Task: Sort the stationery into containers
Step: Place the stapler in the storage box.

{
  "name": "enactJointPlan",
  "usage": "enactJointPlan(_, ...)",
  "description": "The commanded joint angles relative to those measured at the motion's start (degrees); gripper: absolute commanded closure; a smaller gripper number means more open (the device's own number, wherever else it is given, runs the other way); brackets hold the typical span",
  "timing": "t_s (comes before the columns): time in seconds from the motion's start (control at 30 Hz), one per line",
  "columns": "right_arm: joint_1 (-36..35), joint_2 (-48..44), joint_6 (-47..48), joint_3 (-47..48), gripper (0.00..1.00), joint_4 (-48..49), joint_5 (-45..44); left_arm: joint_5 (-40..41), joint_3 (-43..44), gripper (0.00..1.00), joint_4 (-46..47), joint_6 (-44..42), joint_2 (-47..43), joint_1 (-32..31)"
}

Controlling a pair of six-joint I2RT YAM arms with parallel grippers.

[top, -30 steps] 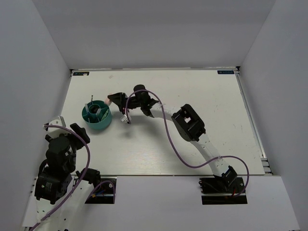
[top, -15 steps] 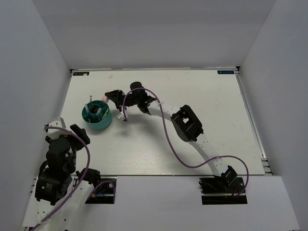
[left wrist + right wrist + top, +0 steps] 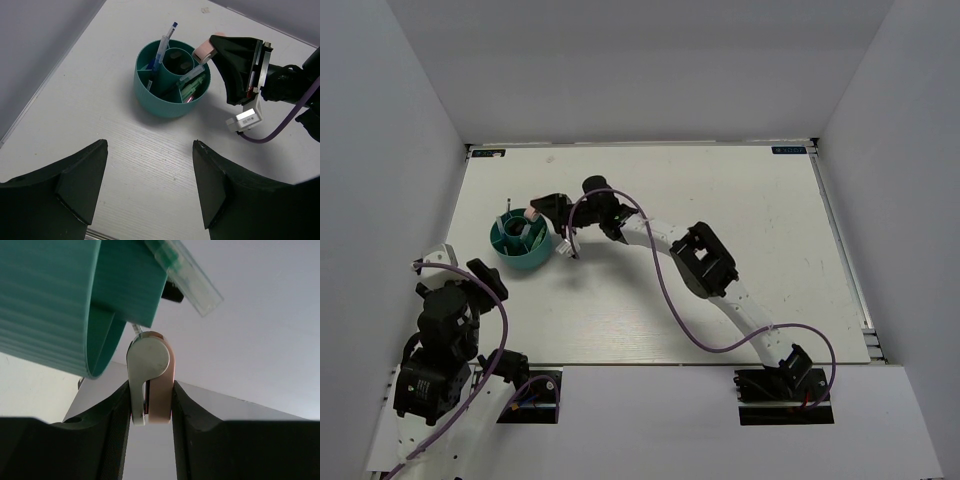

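The round teal holder (image 3: 521,243) stands at the table's left; it also shows in the left wrist view (image 3: 165,100) and the right wrist view (image 3: 45,305). It holds blue pens (image 3: 164,46), green markers (image 3: 192,82) and black markers (image 3: 176,59) in its compartments. My right gripper (image 3: 542,208) is shut on the pink-and-white block (image 3: 150,382) and holds it at the holder's far right rim, where the block (image 3: 203,50) shows above the rim. My left gripper (image 3: 150,190) is open and empty, near the table's front left, well short of the holder.
The right arm (image 3: 705,262) stretches across the table's middle with its purple cable (image 3: 665,290) looping beside it. The white side wall (image 3: 420,160) runs close on the holder's left. A small pale speck (image 3: 205,9) lies on the table beyond the holder.
My right gripper has moved left with the pink-and-white block, from beside the holder to its rim. The left arm has not moved.
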State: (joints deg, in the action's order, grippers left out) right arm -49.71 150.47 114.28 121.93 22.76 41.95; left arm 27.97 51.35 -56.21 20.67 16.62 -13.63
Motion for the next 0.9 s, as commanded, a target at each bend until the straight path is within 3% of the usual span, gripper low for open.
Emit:
enactJointPlan(0.0,-0.7,1.0,21.4,2.8,1.0,1.6,-0.1,-0.2,-0.2,0.21,-0.7,0.4,0.0,-0.2)
enactJointPlan(0.87,-1.0,3.2,22.3,6.0,1.0,-1.2,-5.1,-0.4,-0.6,0.21,-1.2,1.2,-0.6,-0.2)
